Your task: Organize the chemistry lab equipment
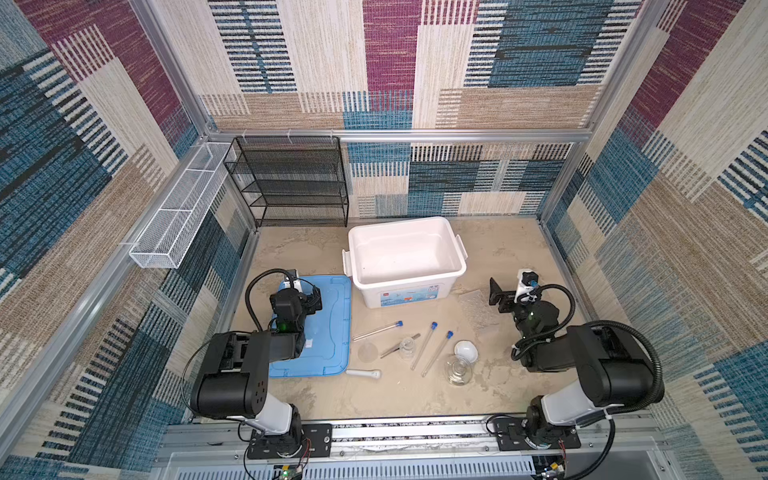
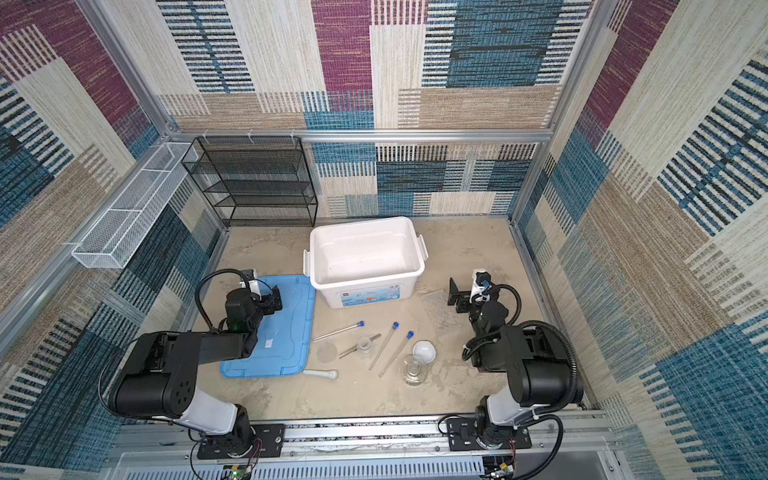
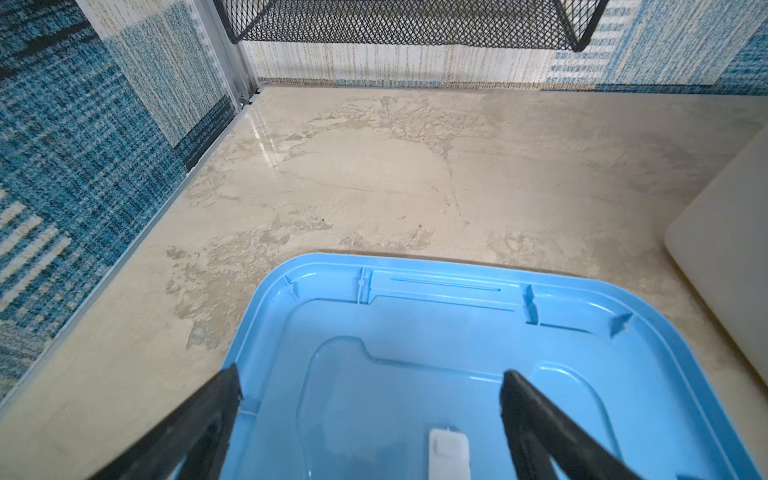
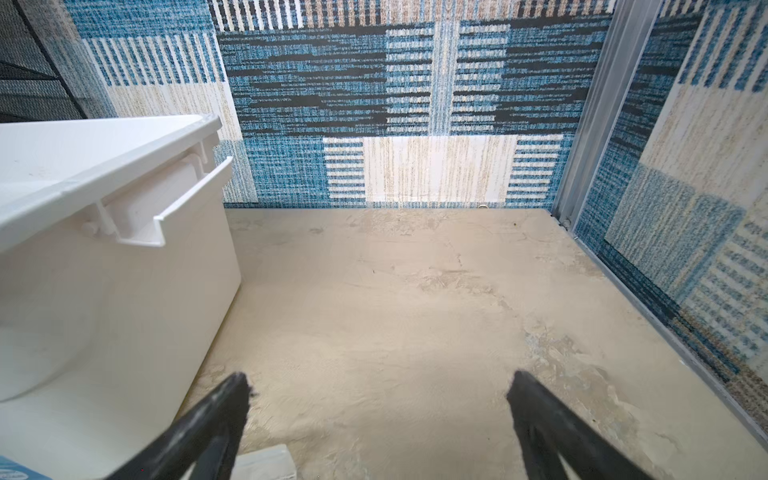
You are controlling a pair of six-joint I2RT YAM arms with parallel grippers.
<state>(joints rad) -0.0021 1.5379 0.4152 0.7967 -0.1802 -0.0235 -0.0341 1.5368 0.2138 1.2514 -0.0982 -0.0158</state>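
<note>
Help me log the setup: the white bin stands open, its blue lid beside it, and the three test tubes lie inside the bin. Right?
No: both top views show the three test tubes lying on the table in front of the white bin, not inside it. The rest holds.

Wide-spread pincer (image 4: 380, 382) beside white bin (image 4: 104, 291)

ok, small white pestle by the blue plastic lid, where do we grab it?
Probably grip the small white club-shaped pestle at mid-shaft, from straight above, jaws across its width. It lies flat on the table, long axis left-right in both top views, wider head at the right.
</note>
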